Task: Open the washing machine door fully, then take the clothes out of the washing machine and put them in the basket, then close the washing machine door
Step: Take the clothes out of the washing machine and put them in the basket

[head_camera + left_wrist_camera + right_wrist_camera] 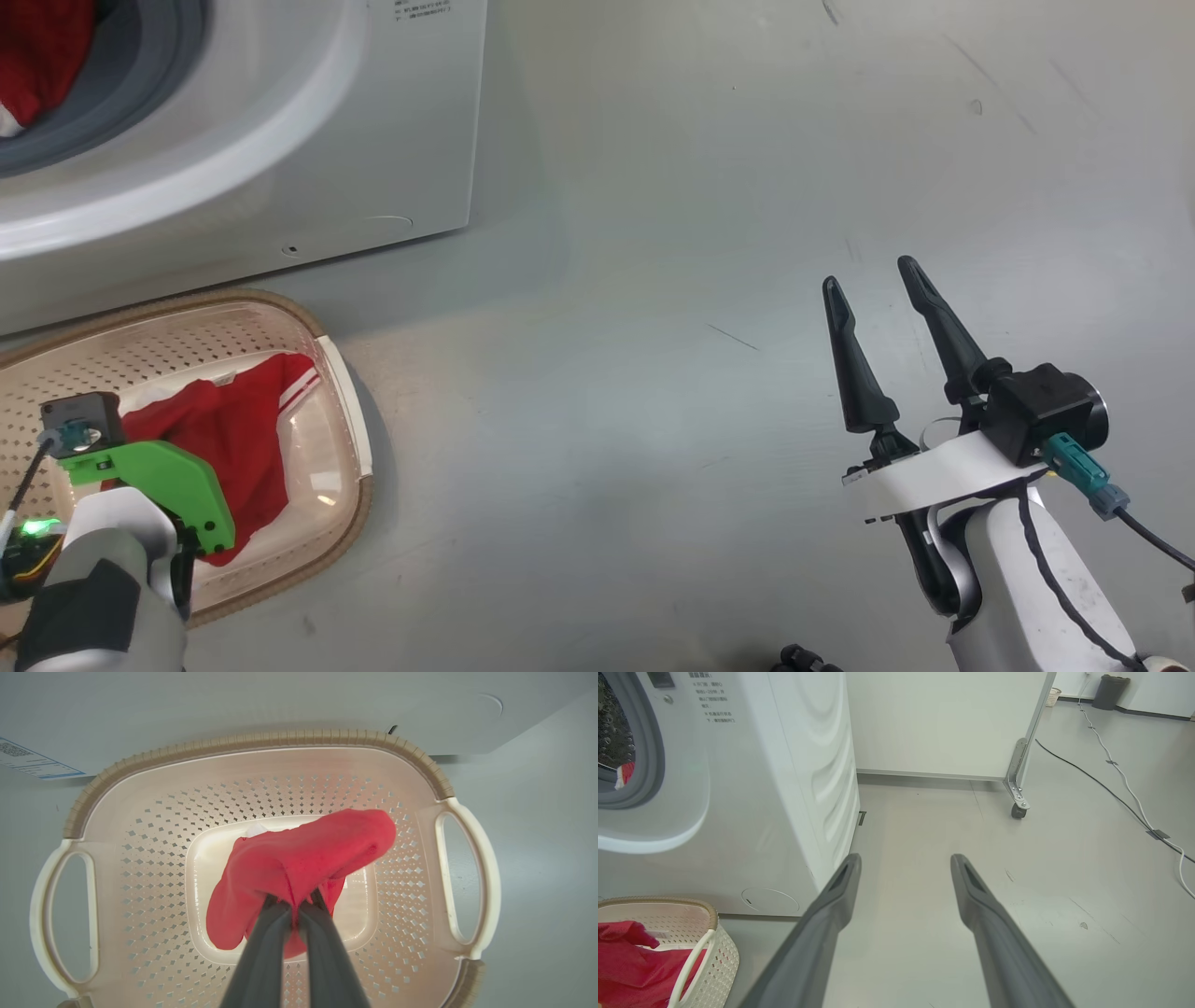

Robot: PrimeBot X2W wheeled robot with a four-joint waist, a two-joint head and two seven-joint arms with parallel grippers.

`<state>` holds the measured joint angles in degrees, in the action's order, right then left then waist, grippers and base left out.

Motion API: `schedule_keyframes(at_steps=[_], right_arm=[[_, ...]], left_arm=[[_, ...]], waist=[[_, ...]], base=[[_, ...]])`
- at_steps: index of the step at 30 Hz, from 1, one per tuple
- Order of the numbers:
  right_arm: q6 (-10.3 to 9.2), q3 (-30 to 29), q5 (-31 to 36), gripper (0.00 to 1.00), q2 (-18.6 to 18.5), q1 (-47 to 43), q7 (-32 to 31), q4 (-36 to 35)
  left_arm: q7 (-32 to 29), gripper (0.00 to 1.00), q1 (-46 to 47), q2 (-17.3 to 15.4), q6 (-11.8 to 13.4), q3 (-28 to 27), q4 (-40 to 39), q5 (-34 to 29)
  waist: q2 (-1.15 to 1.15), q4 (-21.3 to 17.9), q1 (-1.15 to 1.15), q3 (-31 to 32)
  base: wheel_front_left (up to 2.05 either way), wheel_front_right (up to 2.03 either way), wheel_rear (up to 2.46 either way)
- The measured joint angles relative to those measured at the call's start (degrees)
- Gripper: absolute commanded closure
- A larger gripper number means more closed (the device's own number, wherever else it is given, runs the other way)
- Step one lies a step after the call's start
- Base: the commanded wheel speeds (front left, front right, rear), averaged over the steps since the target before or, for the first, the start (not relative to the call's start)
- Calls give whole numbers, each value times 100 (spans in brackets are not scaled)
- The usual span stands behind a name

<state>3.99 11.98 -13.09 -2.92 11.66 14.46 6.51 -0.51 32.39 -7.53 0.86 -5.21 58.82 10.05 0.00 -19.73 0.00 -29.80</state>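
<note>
Leftmost, the clothes (299, 858) are pinched between the closed fingers of the left gripper (293, 903) and are held inside the basket (261, 739), which is set on the floor (700, 233) just before the washing machine (373, 140). More red fabric (37, 56), perhaps a second garment, is seen in the drum opening. Further right, the right gripper (868, 273) is held above the floor, its fingers spread wide and empty.

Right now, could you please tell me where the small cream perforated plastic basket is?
In the head view, the cream perforated plastic basket sits on the floor at lower left, directly before the white washing machine, beneath the left gripper.
</note>
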Motion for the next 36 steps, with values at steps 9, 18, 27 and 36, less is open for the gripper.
schedule_keyframes(at_steps=[9, 18, 27, 36], right_arm=[[1, -25, 2, 0, 11, 83, 0, -3], [7, -19, 7, 0, 15, 87, 0, 7], [7, -18, 26, 0, 23, 107, 0, 86], [15, -32, 65, 0, 25, 108, 0, 162]], left_arm=[[-52, 100, 160, -141, 152, -83, 221, 57], [-52, 100, 187, -182, 208, -194, 407, 153], [59, 0, 207, -140, 238, -97, 578, 127], [307, 0, 206, -37, 229, -48, 723, 127]], waist=[[0, -60, 0, -214], [0, -67, 0, -257], [0, -31, 0, -148], [0, 60, 0, 110]], base=[[0, 0, 0], [0, 0, 0], [0, 0, 0], [0, 0, 0]])
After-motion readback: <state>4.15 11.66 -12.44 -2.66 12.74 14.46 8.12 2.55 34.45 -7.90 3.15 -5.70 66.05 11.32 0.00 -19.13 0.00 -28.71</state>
